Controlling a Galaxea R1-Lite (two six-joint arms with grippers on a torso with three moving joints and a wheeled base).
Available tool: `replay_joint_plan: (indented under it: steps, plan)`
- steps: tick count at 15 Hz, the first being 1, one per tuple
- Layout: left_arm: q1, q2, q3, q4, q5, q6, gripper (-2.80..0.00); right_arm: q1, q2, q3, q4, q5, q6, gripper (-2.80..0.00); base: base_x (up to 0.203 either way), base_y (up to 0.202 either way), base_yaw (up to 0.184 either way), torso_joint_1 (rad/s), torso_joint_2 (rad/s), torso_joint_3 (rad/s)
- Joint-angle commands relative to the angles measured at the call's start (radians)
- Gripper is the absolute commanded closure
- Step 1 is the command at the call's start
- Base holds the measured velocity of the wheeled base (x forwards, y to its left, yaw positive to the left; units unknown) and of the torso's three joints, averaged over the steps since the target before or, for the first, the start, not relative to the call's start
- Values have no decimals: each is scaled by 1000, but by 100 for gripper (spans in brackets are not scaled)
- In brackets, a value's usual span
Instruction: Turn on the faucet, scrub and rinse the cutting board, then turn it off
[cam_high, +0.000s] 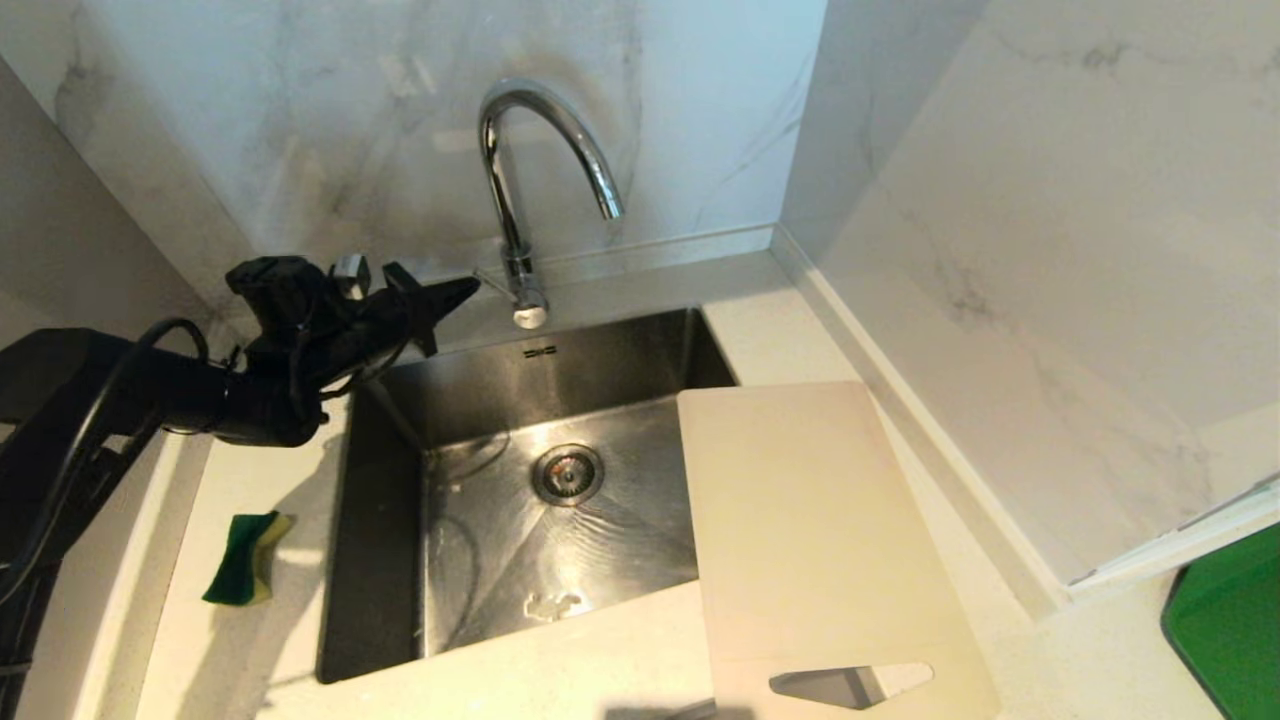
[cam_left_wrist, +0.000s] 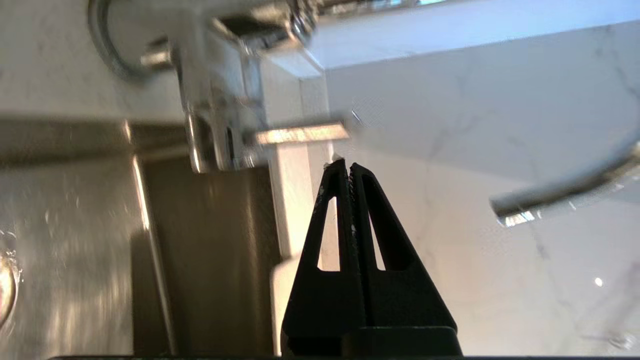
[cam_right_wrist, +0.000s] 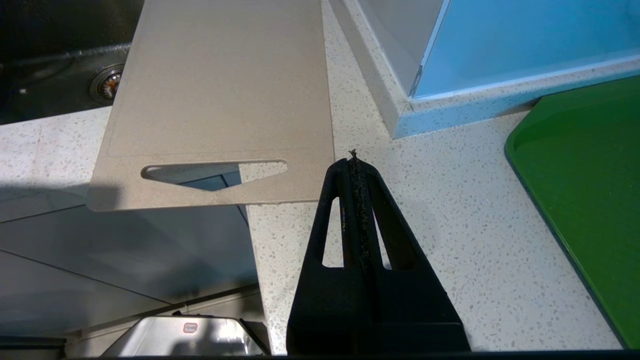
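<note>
One step in: we are reaching our left gripper (cam_high: 470, 290), fingers pressed together and empty, toward the faucet (cam_high: 520, 170) lever (cam_left_wrist: 300, 134); next, nudging it open. Cutting board (cam_high: 810, 520) waiting.

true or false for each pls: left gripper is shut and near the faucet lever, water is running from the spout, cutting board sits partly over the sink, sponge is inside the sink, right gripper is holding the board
1. The left gripper is shut, its tip close to the thin lever at the base of the faucet. True.
2. Water is running from the spout. False: no stream shows below the spout, though the sink floor looks wet.
3. The cutting board lies partly over the sink's right side. True.
4. The sponge is inside the sink. False: it lies on the counter to the left of the sink.
5. The right gripper holds the cutting board. False: it is shut on nothing, clear of the board's handle end.
</note>
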Motion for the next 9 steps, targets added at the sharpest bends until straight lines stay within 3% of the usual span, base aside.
replay_joint_plan:
  steps: [1, 6, 9]
  plan:
    - [14, -145, 149, -34, -23, -6, 0, 0, 0, 0, -1, 0, 0, 0, 0, 0, 0, 0, 0, 0]
    - [73, -358, 327, -59, -61, 0, 0, 0, 0, 0, 0, 0, 0, 0, 0, 0, 0, 0, 0, 0]
    - [118, -493, 404, -23, -159, 18, 0, 0, 0, 0, 0, 0, 0, 0, 0, 0, 0, 0, 0, 0]
